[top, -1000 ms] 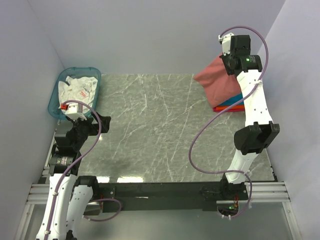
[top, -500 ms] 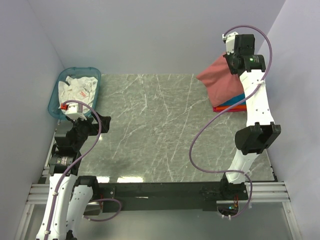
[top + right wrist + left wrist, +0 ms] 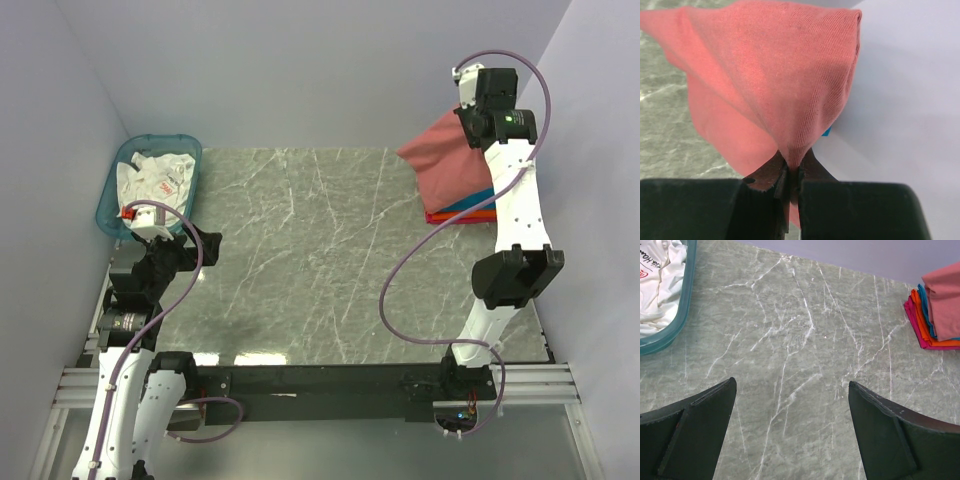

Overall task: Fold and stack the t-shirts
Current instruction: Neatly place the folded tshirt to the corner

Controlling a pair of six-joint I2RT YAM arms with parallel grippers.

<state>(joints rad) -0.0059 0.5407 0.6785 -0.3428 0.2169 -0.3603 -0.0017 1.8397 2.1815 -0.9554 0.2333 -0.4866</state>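
The right end effector (image 3: 790,175) is pressed together on a bunch of the dusty-red t-shirt (image 3: 450,165) and pinches it between its two fingers. In the top view this is in the upper right of the frame, close to the back wall. The red cloth hangs down from the pinch and spreads out wide. Its lower part lies over a small pile of folded shirts at the right edge of the counter (image 3: 300,250). In that pile a teal-blue t-shirt (image 3: 926,302) sits just under the red one, then an orange t-shirt (image 3: 920,315), and a pink one (image 3: 912,315) is at the bottom. The left end effector (image 3: 792,385) is spread wide open and holds nothing - only bare counter shows between its two dark fingers. It is about halfway down at the left side of the top view, well apart from the shirts. Near it, in the upper left, a teal plastic basket (image 3: 110,200) holds crumpled white cloth (image 3: 155,175).
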